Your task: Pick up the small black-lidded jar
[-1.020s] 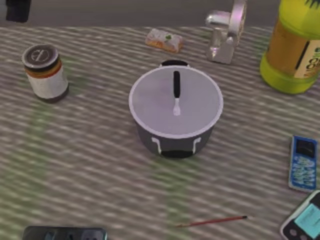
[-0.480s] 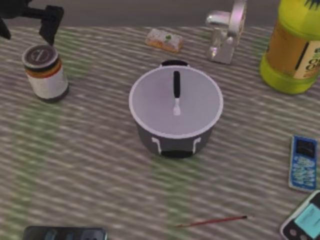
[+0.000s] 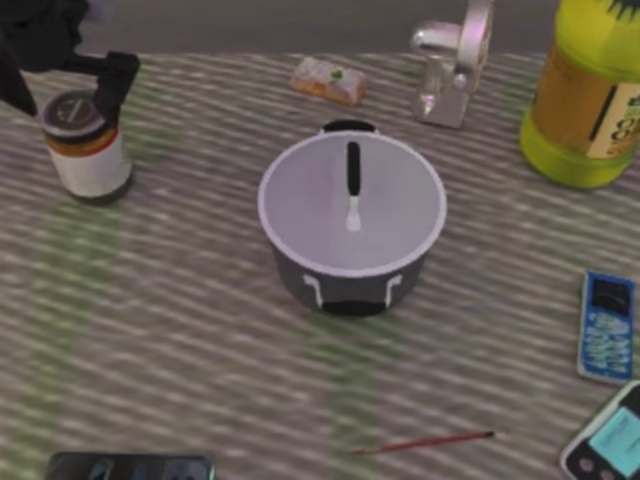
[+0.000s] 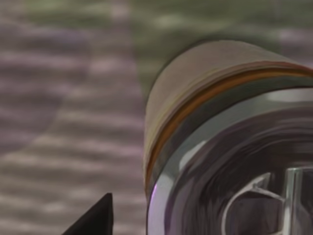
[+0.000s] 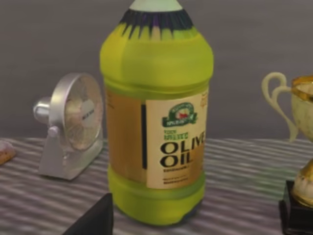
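The small black-lidded jar stands upright at the table's far left, with a white label and an orange band. My left gripper hangs over it, open, one finger on each side of the black lid; I cannot tell whether the fingers touch it. In the left wrist view the lid with its pale ring mark fills the picture close up, the orange band shows above it, and one dark fingertip stands beside it. My right arm is out of the top view, parked; its one visible fingertip holds nothing.
A grey lidded pot sits mid-table. At the far right stand a large yellow-green oil bottle and a small silver fan, with a trophy nearby. A pastry, two phones, a pencil and a dark device lie around.
My left gripper came in from the far left corner and dropped over the jar, its fingers now flanking the lid. The jar has barely shifted. Nothing else has moved.
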